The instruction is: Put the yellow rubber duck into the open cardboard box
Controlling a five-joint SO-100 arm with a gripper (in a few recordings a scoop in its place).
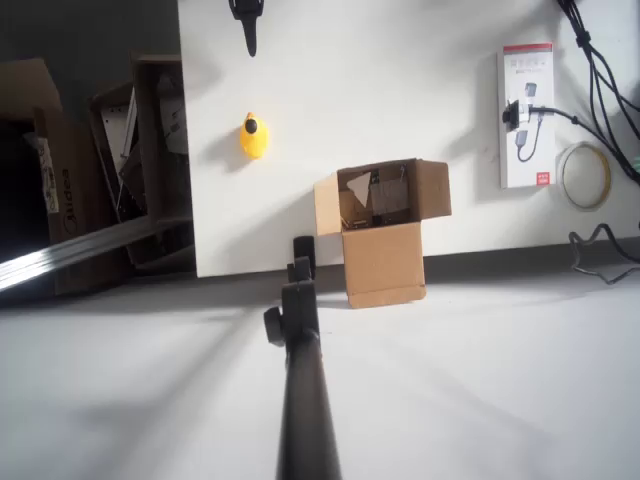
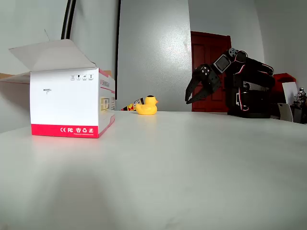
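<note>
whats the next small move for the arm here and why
Probably reach the gripper toward the yellow rubber duck and lower over it. The jaws stand shut and empty, raised above the table, while the duck sits untouched, apart from the open cardboard box.

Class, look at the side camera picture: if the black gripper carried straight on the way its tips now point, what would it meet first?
Probably the white tabletop: the shut gripper angles down and left, short of the yellow rubber duck. Depth is unclear, so the duck might lie in its path.
</note>
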